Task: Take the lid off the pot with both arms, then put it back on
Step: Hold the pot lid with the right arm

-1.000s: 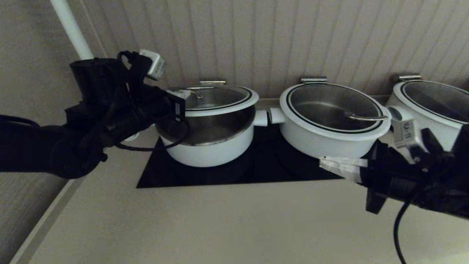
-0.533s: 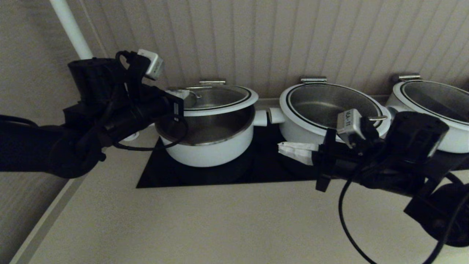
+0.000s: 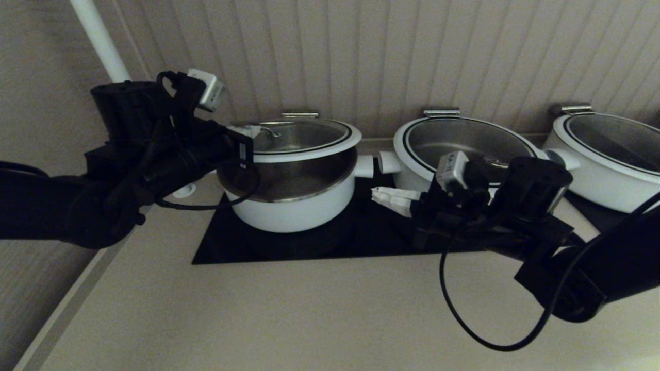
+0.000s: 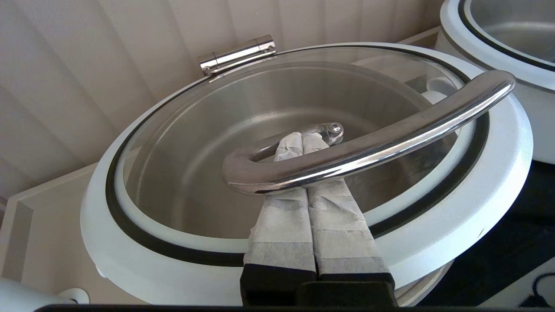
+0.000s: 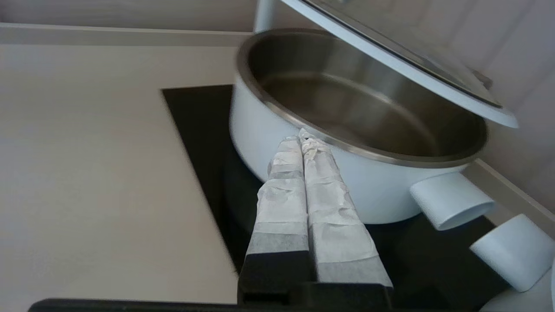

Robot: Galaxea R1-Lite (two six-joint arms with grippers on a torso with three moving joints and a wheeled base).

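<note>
The lid (image 3: 309,151) hangs tilted above the deep white pot (image 3: 294,208), raised at its front, with the pot's steel inside showing below. My left gripper (image 3: 258,130) is shut, its two fingers pressed together and slid under the lid's steel loop handle (image 4: 368,143), carrying the lid (image 4: 498,173); its fingertips (image 4: 302,136) reach past the loop. My right gripper (image 3: 379,195) is shut and empty, just right of the pot by its stubby side handle (image 3: 365,166). In the right wrist view its tips (image 5: 302,135) are at the pot's wall (image 5: 373,190), below the steel edge, under the raised lid (image 5: 390,56).
Two wider shallow white pots with lids (image 3: 464,170) (image 3: 608,154) stand to the right along the ribbed wall. All sit on a black cooktop (image 3: 361,242) set in a beige counter (image 3: 309,319). A white pole (image 3: 98,36) rises at the far left.
My right arm has swung left from the counter's right side to beside the pot. My left arm has shifted slightly left with the lid.
</note>
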